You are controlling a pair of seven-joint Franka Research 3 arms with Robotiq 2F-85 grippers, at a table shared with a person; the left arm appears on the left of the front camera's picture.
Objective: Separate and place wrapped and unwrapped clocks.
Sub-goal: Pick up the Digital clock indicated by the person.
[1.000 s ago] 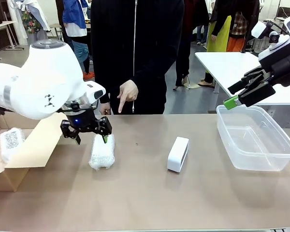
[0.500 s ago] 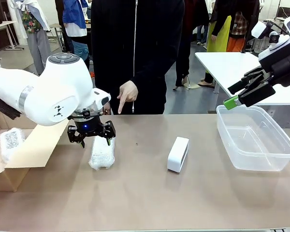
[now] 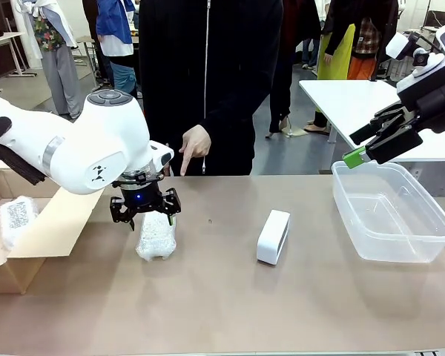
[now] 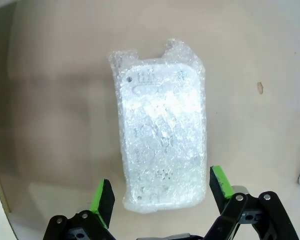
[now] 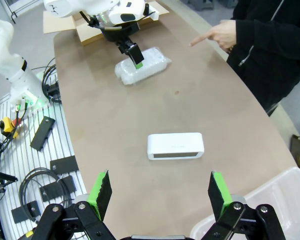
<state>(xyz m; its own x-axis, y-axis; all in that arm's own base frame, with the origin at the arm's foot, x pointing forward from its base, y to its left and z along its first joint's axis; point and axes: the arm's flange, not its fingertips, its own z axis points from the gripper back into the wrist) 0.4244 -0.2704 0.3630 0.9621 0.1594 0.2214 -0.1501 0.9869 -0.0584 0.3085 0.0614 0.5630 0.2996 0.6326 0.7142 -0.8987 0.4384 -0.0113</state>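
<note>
While left gripper (image 3: 144,216) hangs spread over bundle (image 3: 156,239) toward table's (image 3: 222,297) left edge, right gripper (image 3: 356,146) hovers spread by right edge.

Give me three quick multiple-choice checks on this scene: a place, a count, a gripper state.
1. The bare white clock lies: A) in the clear bin B) in the cardboard box C) on the table between them
2. Bubble-wrapped bundles in view: A) one B) two C) three
3. The left gripper is: A) open above a bundle B) shut on a bundle C) open above the bin
Answers: 1 C, it rests on bare tabletop. 2 B, one under the left gripper, another in the box. 3 A, its green pads stand spread, the bundle below them.
</note>
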